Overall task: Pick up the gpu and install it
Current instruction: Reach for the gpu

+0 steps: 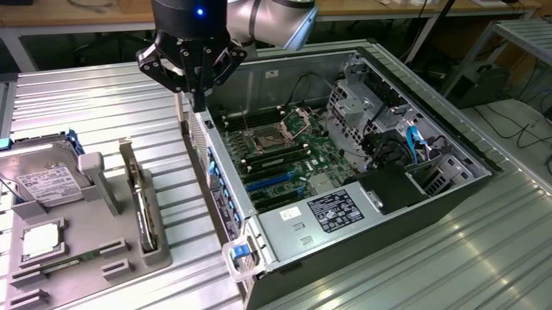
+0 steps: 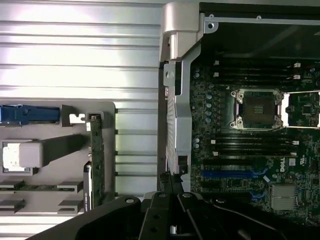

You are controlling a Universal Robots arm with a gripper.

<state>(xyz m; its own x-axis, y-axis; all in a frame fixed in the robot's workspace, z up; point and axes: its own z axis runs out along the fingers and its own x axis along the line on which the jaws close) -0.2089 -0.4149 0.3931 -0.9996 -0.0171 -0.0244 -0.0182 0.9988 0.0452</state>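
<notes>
**Exterior view.** Shows the gripper [image 1: 199, 104] poised just above the corner rim of the computer case [image 1: 220, 187], fingers pressed fully together and gripping nothing. Places the gpu [image 1: 143, 200] below the fingers and toward the exterior view's left, well apart from them. Stands it on its long edge in a slot of the grey holder [image 1: 112, 226], probably to offer a thin upper edge for pinching. Leaves bare ribbed table [image 1: 103, 103] between holder and case as open room for a descent. Inside the case, on the far side of the fingers, reveals the motherboard [image 1: 276, 152] with its blue slots [image 1: 271, 182] unoccupied.

**Wrist view.** Looks past the closed gripper [image 2: 169, 182] straight onto the case's side wall. Sets the gpu [image 2: 96, 160] edge-on to the holder's side of the fingers, and the blue slots across the wall on the other side. Suggests nothing picked up yet, with the sheet-metal wall edge beneath the fingers as the nearest obstruction.
</notes>
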